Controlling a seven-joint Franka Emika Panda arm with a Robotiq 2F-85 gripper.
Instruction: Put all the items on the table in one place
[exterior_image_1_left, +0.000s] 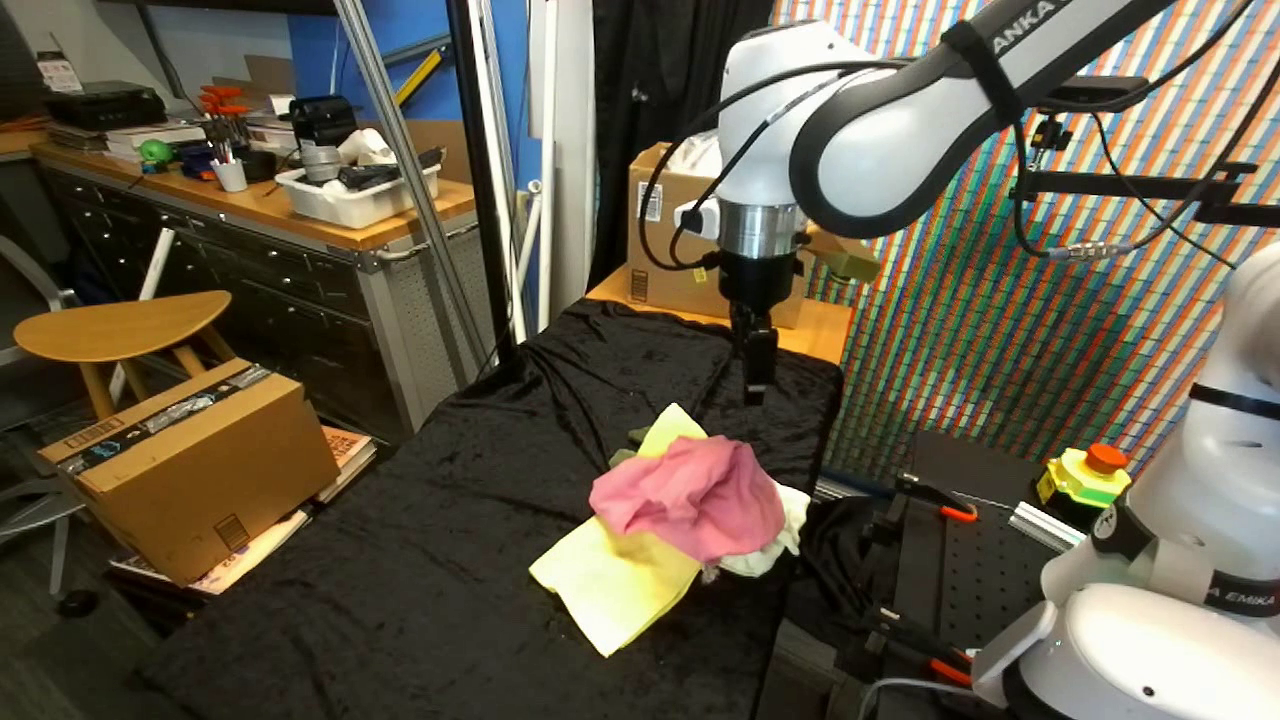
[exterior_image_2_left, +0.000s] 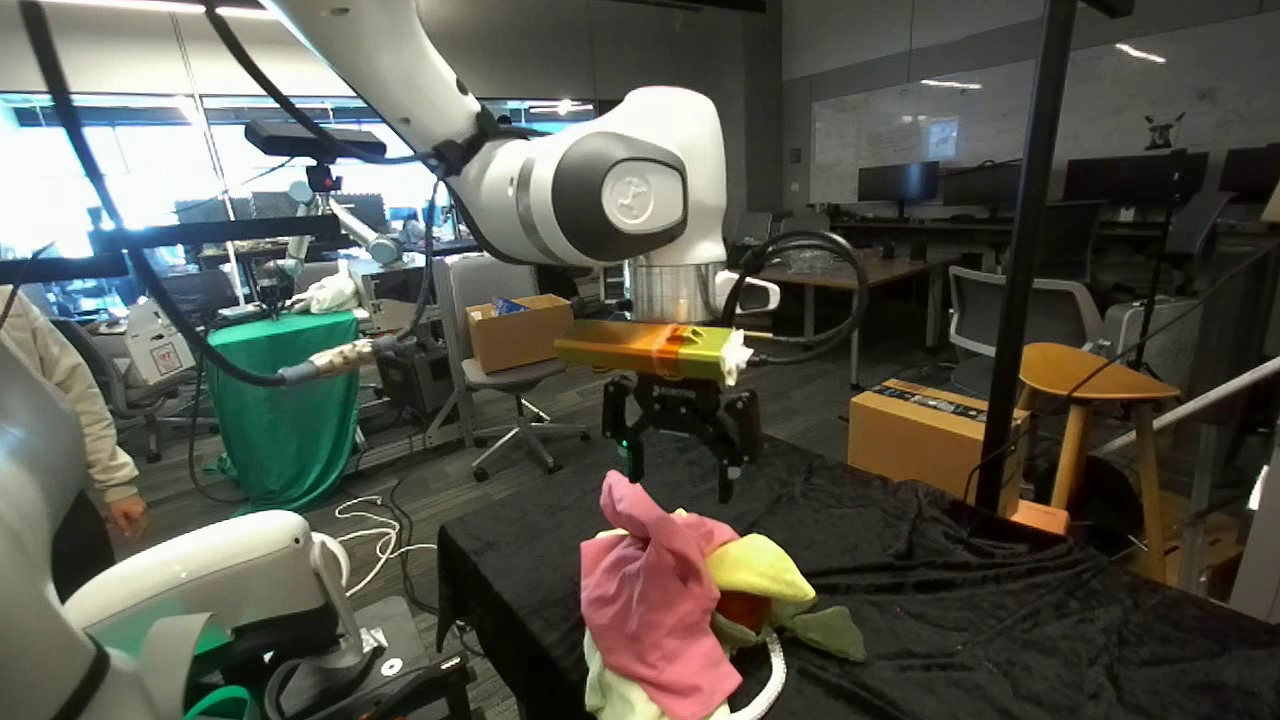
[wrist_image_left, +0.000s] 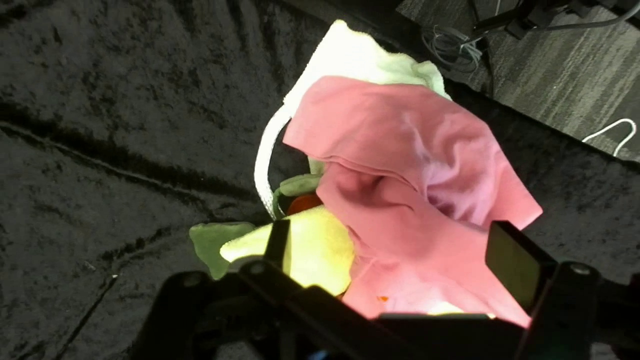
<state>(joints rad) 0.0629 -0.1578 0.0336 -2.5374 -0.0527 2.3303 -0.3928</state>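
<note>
Gripper (exterior_image_2_left: 681, 484), my own tool, hanging above the black-draped table (exterior_image_1_left: 400, 600) with its two fingers (exterior_image_2_left: 726, 485) spread well apart. The task's pile of items (exterior_image_1_left: 690, 495) lies loosely on the table. In an exterior view this pile sits at 6 o'clock from my tool, its uppermost member a crumpled pink cloth (exterior_image_2_left: 660, 600) with one fold raised to a peak. In the wrist view, taking the pink cloth as the centre of the dial, I distinguish a pale cloth (wrist_image_left: 350, 60) emerging from under its edge toward 11 o'clock; a white cord (wrist_image_left: 263, 170) curving down between 9 and 10; a red item (wrist_image_left: 304, 202), mostly hidden, at 9; a yellow cloth (wrist_image_left: 322, 245) at 8, and a green piece (wrist_image_left: 215, 242) projecting beyond the yellow. In an exterior view, yellow cloth shows from beneath the pink at both 12 and 7 o'clock, the pale cloth at 4, and my gripper hangs toward 1 o'clock, apart from the pile. On that same dial appear a red emergency-stop button (exterior_image_1_left: 1105, 460) at 3 o'clock, a cardboard box (exterior_image_1_left: 210, 470) at 9, a wooden stool (exterior_image_1_left: 120, 325) between 9 and 10, and a carton (exterior_image_1_left: 655, 270), partly hidden, at 12.
</note>
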